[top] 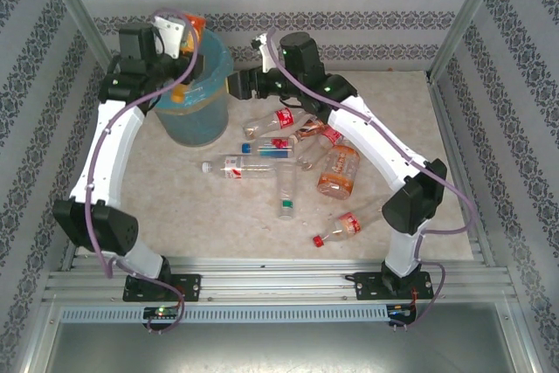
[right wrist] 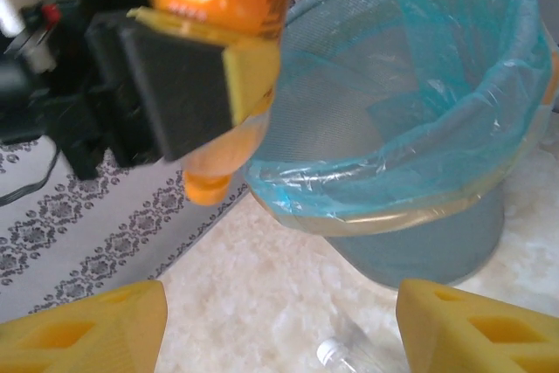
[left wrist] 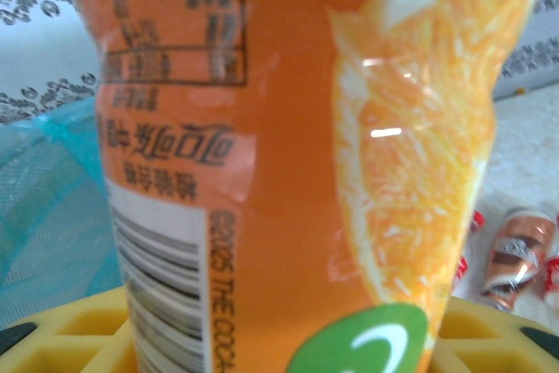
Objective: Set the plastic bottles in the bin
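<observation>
Left claw (top: 185, 65) is clamped narrow on the orange-labelled clear plastic bottle (left wrist: 288, 172), gripped across the middle with its orange cap (right wrist: 206, 188) pointing down. Bottle is up at the left rim of the round translucent bin with the light blue bag liner (right wrist: 393, 172). From the right wrist view the cap hangs just beside the rim, maybe outside it; I can't tell for sure.

Step in hand, I judge, is the drop. To do it well:
- I'd carry the bottle further in over the open mouth before letting go, so the cap is clearly inside the rim line.
- I'd hold it high enough that the cap doesn't drag the loose blue liner (left wrist: 44, 216), which folds over the edge and could snag.
- I'd spread the jaws fully in one go; the label looks slick and the bottle should fall cap first.

Right claw (right wrist: 279, 338) is spread wide and empty, yellow fingertips (right wrist: 87, 329) apart, sitting near the bin's right side. I'd leave it there, away from the left arm, until the drop is done.

Other clear plastic bottles (top: 236, 166) lie scattered on the beige tabletop (top: 175, 216) right of the bin, including a crushed orange-tinted one (top: 339, 172) and a red-capped one (top: 341, 229). Plenty left.
</observation>
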Controlling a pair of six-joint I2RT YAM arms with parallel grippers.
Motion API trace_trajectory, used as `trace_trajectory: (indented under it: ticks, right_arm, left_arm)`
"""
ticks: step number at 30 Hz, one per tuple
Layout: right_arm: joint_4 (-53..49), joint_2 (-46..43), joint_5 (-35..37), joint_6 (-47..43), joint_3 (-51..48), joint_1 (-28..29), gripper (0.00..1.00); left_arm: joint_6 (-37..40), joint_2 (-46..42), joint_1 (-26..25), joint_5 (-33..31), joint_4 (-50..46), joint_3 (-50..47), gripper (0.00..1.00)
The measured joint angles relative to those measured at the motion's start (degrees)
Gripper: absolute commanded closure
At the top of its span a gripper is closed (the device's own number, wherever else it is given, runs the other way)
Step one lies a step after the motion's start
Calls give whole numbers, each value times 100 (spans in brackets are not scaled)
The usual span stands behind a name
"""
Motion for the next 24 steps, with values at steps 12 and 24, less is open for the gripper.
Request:
trace_trajectory:
  ticks: [12,24]
  right_arm:
    - [103,673,-293,179,872,164,30]
    - [208,916,-396,234,931,195,30]
  left_arm:
    - [-72,1281,297,-7,177,1316,42]
    - [-28,1655,332,175,1447,90,37]
